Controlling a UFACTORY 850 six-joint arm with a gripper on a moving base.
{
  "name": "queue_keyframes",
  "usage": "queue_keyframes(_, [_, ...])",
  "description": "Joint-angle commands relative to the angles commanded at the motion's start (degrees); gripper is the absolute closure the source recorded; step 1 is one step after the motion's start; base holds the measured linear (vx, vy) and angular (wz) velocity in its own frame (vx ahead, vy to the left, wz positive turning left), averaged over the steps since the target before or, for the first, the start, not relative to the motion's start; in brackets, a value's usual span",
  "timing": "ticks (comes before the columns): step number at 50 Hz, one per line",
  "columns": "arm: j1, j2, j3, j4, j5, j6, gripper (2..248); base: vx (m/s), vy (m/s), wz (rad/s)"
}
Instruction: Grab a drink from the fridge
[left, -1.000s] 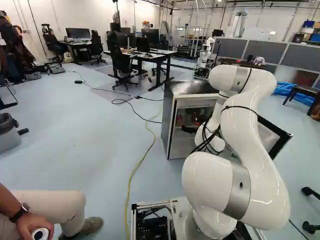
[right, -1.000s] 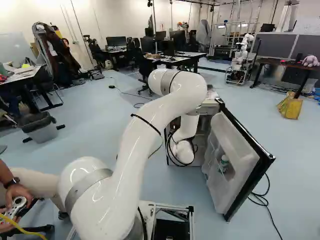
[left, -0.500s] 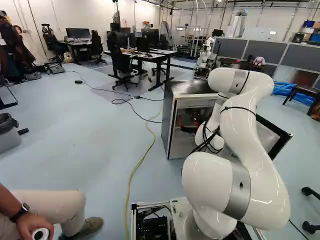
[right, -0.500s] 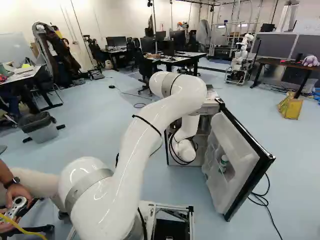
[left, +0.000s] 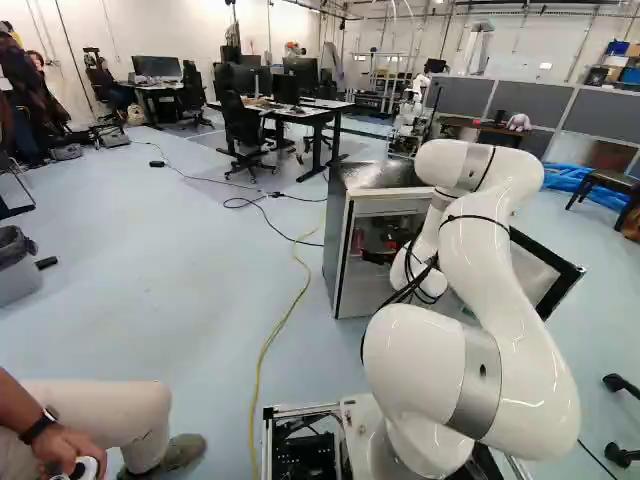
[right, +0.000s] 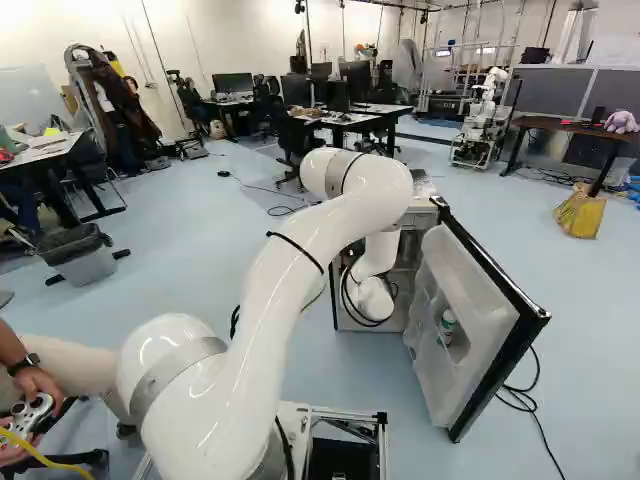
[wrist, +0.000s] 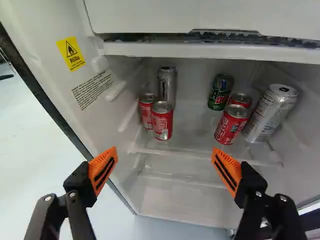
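In the left base view my gripper (left: 378, 257) is a dark shape at the opening of the fridge (left: 385, 175), mostly masked by the arm. The wrist view shows the gripper (wrist: 164, 167) open, nothing between its orange pads. Ahead, several cans stand on a fridge shelf in two groups. One group has a red can (wrist: 162, 121), another red can (wrist: 146, 111) and a silver can (wrist: 167, 85) behind. The other has a front red can (wrist: 231, 125), a red can (wrist: 241, 99), a green can (wrist: 220, 92) and a tall silver can (wrist: 270, 114).
The fridge door (right: 465, 320) stands wide open right of the arm, a bottle (right: 447, 325) in its rack. Above the cans is a white ledge (wrist: 200, 49). A yellow cable (left: 275, 335) crosses the floor. Another robot (right: 480, 120) stands farther back.
My arm's upper joints have sunk a little and edged forward, shifting slightly left in the left base view. The base, fridge and door have kept their places.
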Motion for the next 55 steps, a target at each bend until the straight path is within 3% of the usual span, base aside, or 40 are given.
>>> queue_keyframes(7, [0.0, 0.0, 0.0, 0.0, -0.2, 0.0, 3, 0.000, 0.000, 0.000])
queue_keyframes(8, [0.0, 0.0, 0.0, 0.0, -0.2, 0.0, 15, 0.000, 0.000, 0.000])
queue_keyframes(12, [0.0, 0.0, 0.0, 0.0, -0.2, 0.0, 15, 0.000, 0.000, 0.000])
queue_keyframes(13, [0.0, 0.0, 0.0, 0.0, -0.2, 0.0, 28, 0.000, 0.000, 0.000])
queue_keyframes(17, [0.0, 0.0, 0.0, 0.0, -0.2, 0.0, 28, 0.000, 0.000, 0.000])
queue_keyframes(18, [0.0, 0.0, 0.0, 0.0, -0.2, 0.0, 40, 0.000, 0.000, 0.000])
queue_keyframes(38, [0.0, 0.0, 0.0, 0.0, -0.2, 0.0, 46, 0.000, 0.000, 0.000])
queue_keyframes(39, [0.0, 0.0, 0.0, 0.0, -0.2, 0.0, 59, 0.000, 0.000, 0.000])
queue_keyframes(43, [0.0, 0.0, 0.0, 0.0, -0.2, 0.0, 59, 0.000, 0.000, 0.000])
queue_keyframes(44, [0.0, 0.0, 0.0, 0.0, -0.2, 0.0, 72, 0.000, 0.000, 0.000])
queue_keyframes(55, [0.0, 0.0, 0.0, 0.0, -0.2, 0.0, 77, 0.000, 0.000, 0.000])
